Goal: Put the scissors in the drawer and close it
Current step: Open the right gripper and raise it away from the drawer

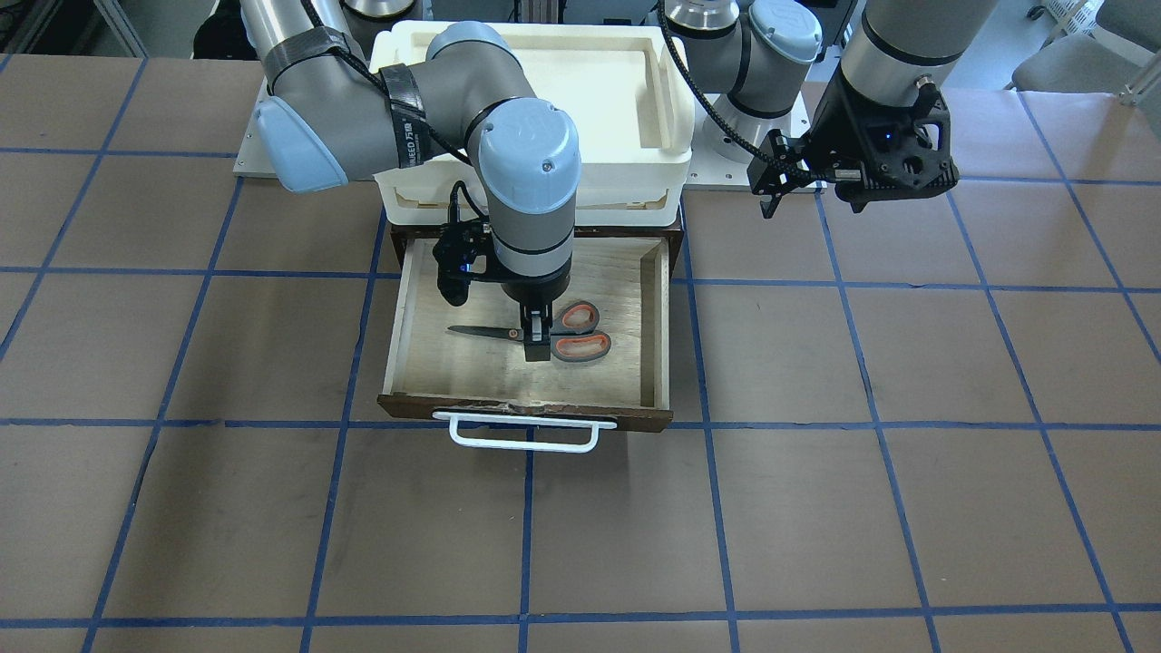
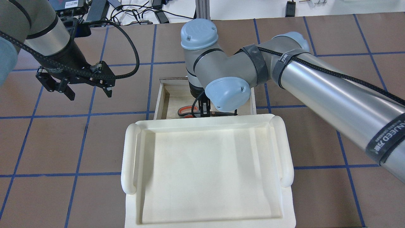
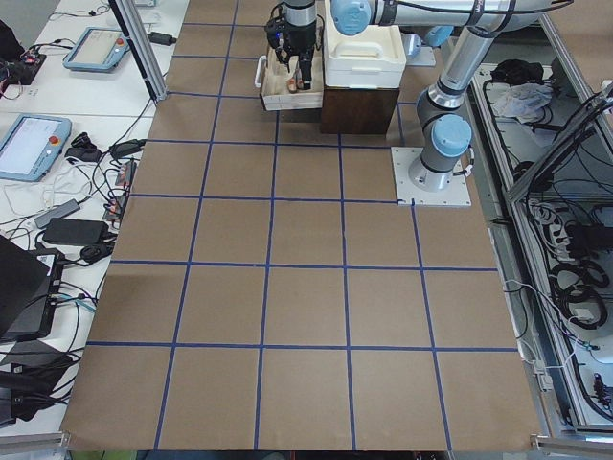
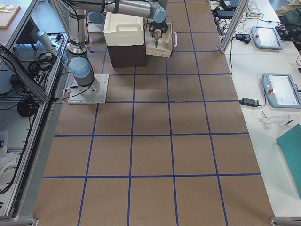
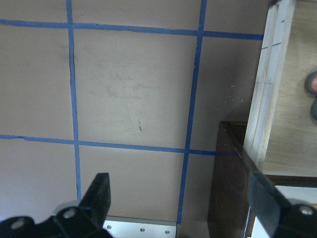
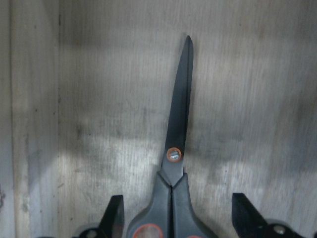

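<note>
1. Right wrist-mounted view: the scissors point(image 6: 176, 158) lie flat on the drawer point(image 1: 444, 376) floor, near its middle.
2. Right gripper point(image 6: 177, 201) straddles them, fingers spread, released. Placing looks done.
3. Left gripper point(image 2: 89, 94) hovers outside the drawer, fingers parted, empty.
4. Next call, I'd judge: lift clear, then push the white handle point(image 1: 524, 437) inward.

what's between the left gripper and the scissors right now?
Bare table with blue tape, then the drawer's side wall; nothing else between left gripper and scissors. Clearest in left wrist view.
</note>
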### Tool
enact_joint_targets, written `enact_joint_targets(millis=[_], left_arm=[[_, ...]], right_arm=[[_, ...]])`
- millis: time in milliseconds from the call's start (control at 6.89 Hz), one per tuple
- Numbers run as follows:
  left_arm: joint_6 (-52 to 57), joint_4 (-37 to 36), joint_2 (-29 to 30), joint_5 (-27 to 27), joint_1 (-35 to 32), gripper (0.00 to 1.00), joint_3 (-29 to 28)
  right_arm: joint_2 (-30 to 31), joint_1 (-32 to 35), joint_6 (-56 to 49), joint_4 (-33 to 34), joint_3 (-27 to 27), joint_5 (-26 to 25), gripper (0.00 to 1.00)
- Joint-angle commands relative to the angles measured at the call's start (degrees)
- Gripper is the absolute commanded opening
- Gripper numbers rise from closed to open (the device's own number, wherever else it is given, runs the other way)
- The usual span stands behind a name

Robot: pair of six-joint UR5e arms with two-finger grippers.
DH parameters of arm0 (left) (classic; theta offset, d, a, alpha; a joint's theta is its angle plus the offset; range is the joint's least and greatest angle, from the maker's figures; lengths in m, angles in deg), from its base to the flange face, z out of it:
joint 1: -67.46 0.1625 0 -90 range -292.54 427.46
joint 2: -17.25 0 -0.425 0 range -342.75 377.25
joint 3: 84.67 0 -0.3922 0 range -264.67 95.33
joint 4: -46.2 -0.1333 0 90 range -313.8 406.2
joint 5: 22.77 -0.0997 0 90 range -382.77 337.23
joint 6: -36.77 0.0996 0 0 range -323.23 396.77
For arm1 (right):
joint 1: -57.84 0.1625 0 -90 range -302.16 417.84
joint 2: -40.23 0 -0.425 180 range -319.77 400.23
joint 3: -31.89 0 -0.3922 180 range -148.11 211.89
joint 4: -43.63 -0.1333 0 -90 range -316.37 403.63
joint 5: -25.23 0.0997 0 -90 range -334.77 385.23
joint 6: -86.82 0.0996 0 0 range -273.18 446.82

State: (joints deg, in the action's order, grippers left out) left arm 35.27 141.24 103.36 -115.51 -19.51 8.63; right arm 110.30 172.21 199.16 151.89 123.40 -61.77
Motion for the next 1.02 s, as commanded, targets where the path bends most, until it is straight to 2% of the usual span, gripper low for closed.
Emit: enact_joint_targets(millis=[0, 290, 435, 580, 725, 870], left_arm=[[-0.3, -1.4, -0.1, 0.0, -0.6, 1.00, -0.1], [-2.2, -4.0, 0.8, 0.4, -4.1, 1.00, -1.9], [-2.2, -4.9, 2.1, 4.5, -4.4, 1.00, -3.5], [-1.3, -4.8, 3.7, 5.4, -4.9, 1.00, -6.3], [-1.1, -4.8, 5.9, 5.8, -6.2, 1.00, -9.3], [-1.1, -6.0, 9.4, 5.3, -8.2, 1.00, -12.6]], right_arm=[[1.7, -1.2, -1.6, 0.1, -2.3, 1.0, 0.81], [5.6, -4.8, -8.4, -0.9, -4.4, 0.5, 0.75], [8.2, -9.0, -15.2, -4.2, -4.6, 0.4, 0.75], [11.5, -14.3, -25.3, -8.9, -4.5, -1.4, 0.75], [14.2, -19.1, -38.1, -11.3, -4.5, -5.0, 0.81], [16.1, -25.2, -51.5, -14.0, -4.5, -9.9, 0.96]])
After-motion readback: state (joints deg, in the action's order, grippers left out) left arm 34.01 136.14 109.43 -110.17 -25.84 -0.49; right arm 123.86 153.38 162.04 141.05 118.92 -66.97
